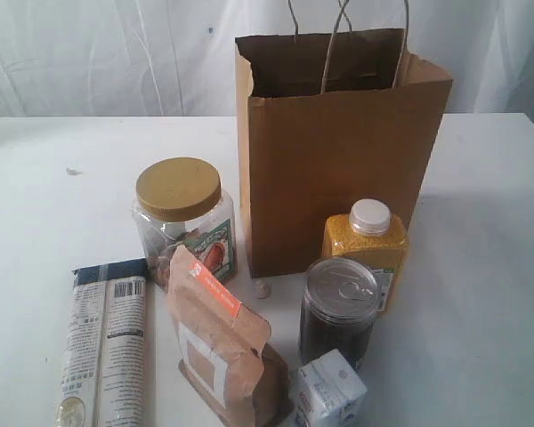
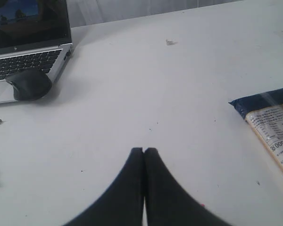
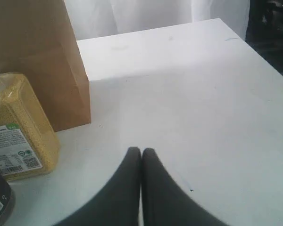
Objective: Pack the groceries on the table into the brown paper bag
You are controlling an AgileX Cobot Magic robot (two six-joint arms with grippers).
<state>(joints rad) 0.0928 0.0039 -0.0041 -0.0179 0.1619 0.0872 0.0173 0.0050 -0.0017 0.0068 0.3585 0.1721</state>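
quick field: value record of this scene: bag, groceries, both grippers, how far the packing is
bag: brown paper bag upright behind the groceries, mouth open
upright: yellow-lidded jar, yellow bottle, dark tin, brown pouch, white carton
lying flat: long printed packet
left gripper: shut, holding nothing, above the table
right gripper: shut, holding nothing, near the yellow bottle
packed so far: nothing; all six on the table

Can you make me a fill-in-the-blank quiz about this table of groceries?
The clear jar has a ____ lid.
The brown paper bag stands upright, its top ____.
The long printed packet lies ____ on the table.
On the left gripper and right gripper, the jaws are ____.
Missing words: yellow, open, flat, shut.
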